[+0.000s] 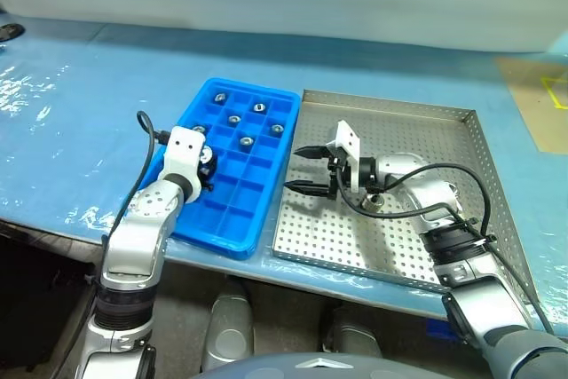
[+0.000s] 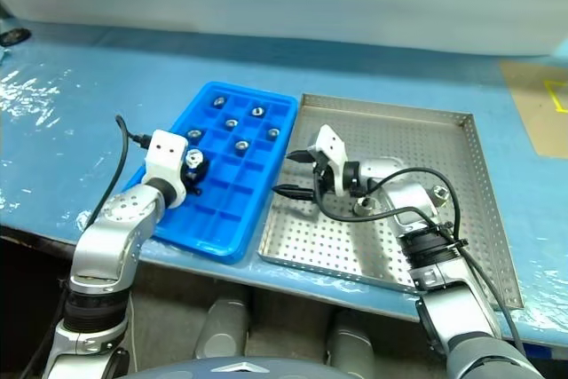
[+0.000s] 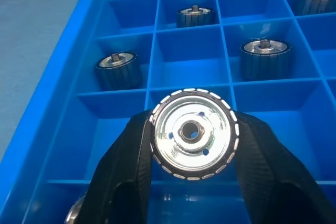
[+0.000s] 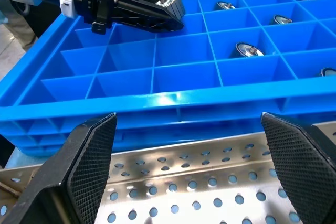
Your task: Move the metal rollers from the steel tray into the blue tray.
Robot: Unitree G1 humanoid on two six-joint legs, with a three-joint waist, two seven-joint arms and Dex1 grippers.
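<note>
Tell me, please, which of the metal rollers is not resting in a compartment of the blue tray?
The roller clamped between the left end effector's fingers, held above the blue tray; other rollers still lie in the steel tray.

The blue tray (image 1: 232, 235) lies on the table (image 1: 71, 122), just left of the steel tray (image 1: 461, 144), their long sides nearly touching. Several rollers (image 1: 248, 141) sit in separate compartments in the blue tray's far half. The left gripper (image 3: 193, 145) holds one roller (image 3: 193, 134) over the second column from the left, while the right gripper (image 1: 303, 170) hangs over the steel tray's left edge.
</note>
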